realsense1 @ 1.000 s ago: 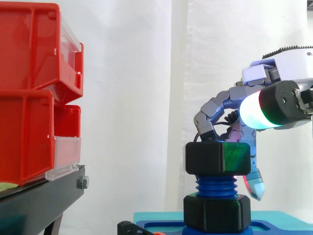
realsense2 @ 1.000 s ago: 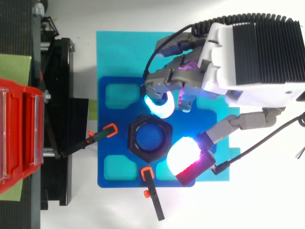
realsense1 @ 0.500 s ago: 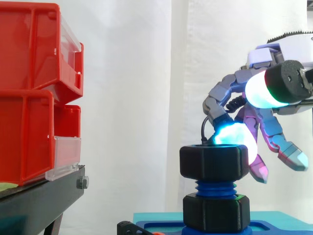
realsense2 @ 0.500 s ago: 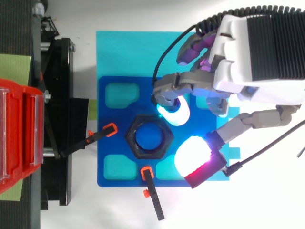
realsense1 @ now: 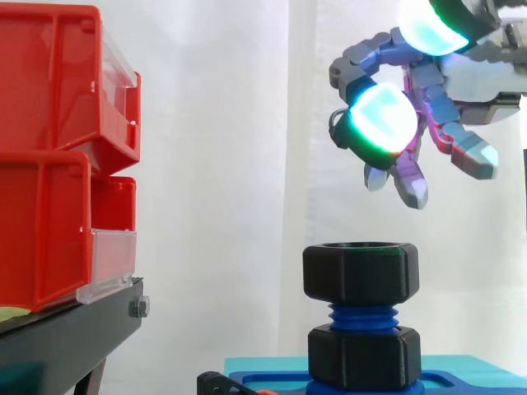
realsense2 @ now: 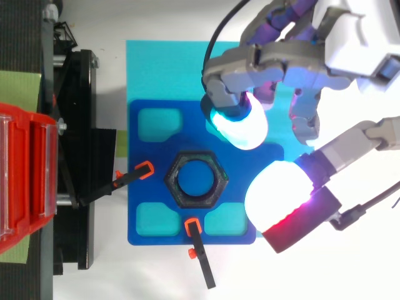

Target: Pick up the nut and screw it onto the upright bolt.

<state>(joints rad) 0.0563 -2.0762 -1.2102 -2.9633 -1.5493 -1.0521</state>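
Both views put the robot hand (realsense1: 461, 82) clear of the nut (realsense1: 360, 271): in the side view it hangs well above it, at about 1 o'clock, with open air between the lowest fingertips and the nut's top face. Its fingers are spread and loosely bent, gripping nothing. One finger is hooked inward and shows a cyan-green glowing pad (realsense1: 380, 122), and the others splay down and to the right with violet-tinted tips. From above, the robot hand (realsense2: 337, 44) enters from the upper right. The cyan pad (realsense2: 240, 125) floats at roughly 1 o'clock from the nut (realsense2: 197, 180), and the thumb's white pad (realsense2: 278, 194), red along its lower edge, lies at about 4 o'clock with a wide gap between the two. The nut is black and hexagonal, sitting level on the upper end of the upright blue bolt (realsense1: 362, 315). A few blue threads show below it, above a second black hex collar (realsense1: 365, 354) at the bolt's foot. Seen from above, blue shows inside the nut's bore. The bolt stands in the middle of a dark blue plate (realsense2: 156, 150) on a cyan mat (realsense2: 162, 69). Two black clamps with orange tips (realsense2: 145, 169) (realsense2: 194, 225) meet the plate at 9 and 6 o'clock from the nut. Red bins (realsense1: 49, 164) on a black stand (realsense1: 66, 337) stand well apart at 9 o'clock.
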